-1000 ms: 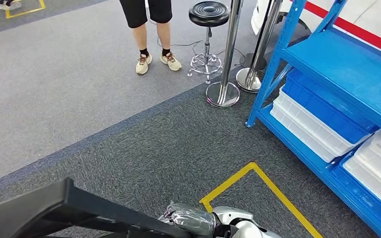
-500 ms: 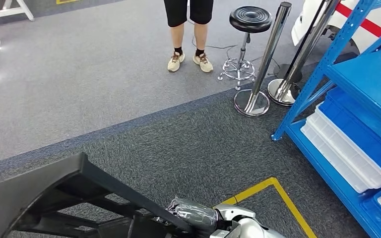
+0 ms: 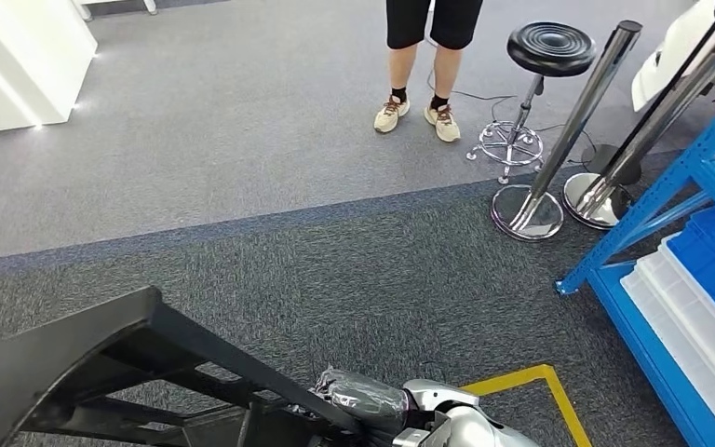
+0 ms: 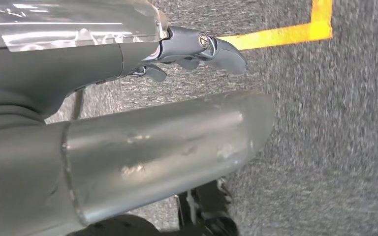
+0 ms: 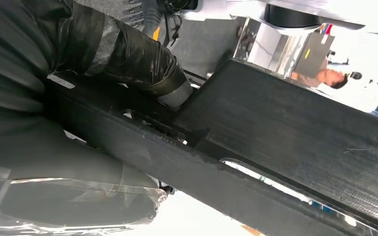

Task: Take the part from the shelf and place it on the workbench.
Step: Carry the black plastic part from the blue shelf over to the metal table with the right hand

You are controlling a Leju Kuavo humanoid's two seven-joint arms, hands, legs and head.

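A large black frame-like part reaches across the lower left of the head view. My right hand, wrapped in clear film, grips its near end. The right wrist view has that hand closed over a bar of the black part, with the thumb pressed on top. My left hand hangs over the grey carpet and holds nothing. Its thick thumb and darker fingers are apart. The blue shelf with white and blue trays stands at the right edge.
A person in shorts stands ahead, next to a black stool and two chrome posts. A white block sits at the far left. Yellow floor tape lies by my right arm.
The camera has swung left: the shelf, posts, stool and person slid toward the right of the picture and the white block came in. My right hand keeps its hold on the black part.
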